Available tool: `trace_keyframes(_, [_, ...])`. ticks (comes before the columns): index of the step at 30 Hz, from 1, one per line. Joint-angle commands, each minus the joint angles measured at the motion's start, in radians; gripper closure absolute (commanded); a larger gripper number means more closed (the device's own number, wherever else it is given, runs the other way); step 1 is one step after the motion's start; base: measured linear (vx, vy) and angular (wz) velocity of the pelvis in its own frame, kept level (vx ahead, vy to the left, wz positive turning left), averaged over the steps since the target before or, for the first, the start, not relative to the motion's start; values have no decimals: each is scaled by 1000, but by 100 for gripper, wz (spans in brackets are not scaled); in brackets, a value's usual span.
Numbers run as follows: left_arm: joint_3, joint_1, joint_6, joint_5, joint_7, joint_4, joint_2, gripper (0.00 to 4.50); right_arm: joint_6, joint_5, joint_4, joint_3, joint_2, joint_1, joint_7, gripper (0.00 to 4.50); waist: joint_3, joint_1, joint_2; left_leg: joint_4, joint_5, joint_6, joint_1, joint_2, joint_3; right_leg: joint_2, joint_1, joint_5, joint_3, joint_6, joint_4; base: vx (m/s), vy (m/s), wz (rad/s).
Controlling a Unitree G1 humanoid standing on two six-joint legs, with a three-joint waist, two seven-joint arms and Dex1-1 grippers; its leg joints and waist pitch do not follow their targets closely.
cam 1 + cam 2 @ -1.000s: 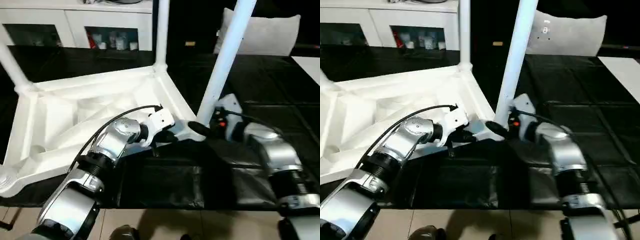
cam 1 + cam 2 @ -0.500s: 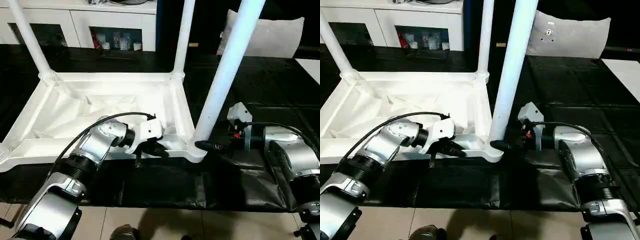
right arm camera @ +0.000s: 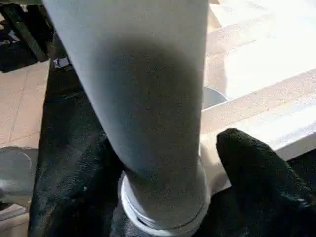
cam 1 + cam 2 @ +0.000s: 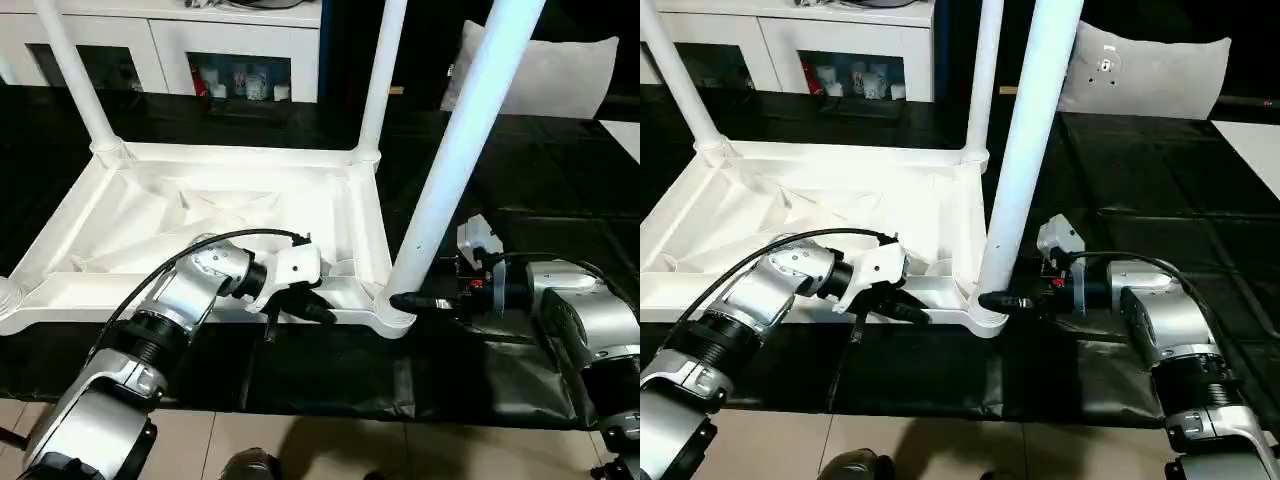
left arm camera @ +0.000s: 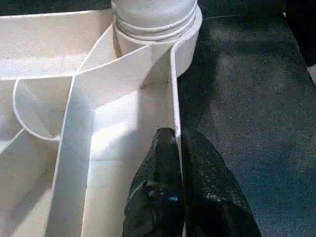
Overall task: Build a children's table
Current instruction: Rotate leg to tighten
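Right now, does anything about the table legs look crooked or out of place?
Yes. The near-right leg leans away from vertical, while the two far legs stand straighter. The near-left corner socket has no leg in it.

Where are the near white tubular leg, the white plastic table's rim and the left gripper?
near white tubular leg (image 4: 455, 160), left eye view, mid shaft.
white plastic table's rim (image 4: 230, 153), left eye view, far edge.
left gripper (image 5: 178, 140), left wrist view, fingertips.

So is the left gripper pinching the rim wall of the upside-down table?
Yes: in the left wrist view the left gripper has its black jaws closed either side of the table's thin white rim wall.
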Motion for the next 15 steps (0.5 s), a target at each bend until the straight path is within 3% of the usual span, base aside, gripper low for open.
trace_keyframes(1, [-39,6,-12,-4,-57,-39,-6,450,8,16,-26,-15,-16,1,-8,169,-74,-5,-9,-74,-223,37,28,89,-44,-102,42,-323,57,-203,-84,0,0,0])
trace_keyframes(12, [-18,7,25,-17,-15,-37,-30,450,53,33,-71,-1,7,32,-17,251,-73,-4,-8,-76,-233,32,29,89,-45,-102,41,-326,58,-203,-85,0,0,0])
trace_keyframes(15, [-8,-7,60,1,58,-10,-59,450,59,-10,-58,9,52,30,-126,256,-69,-7,-7,-77,-250,24,31,88,-46,-104,38,-367,58,-195,-91,0,0,0])
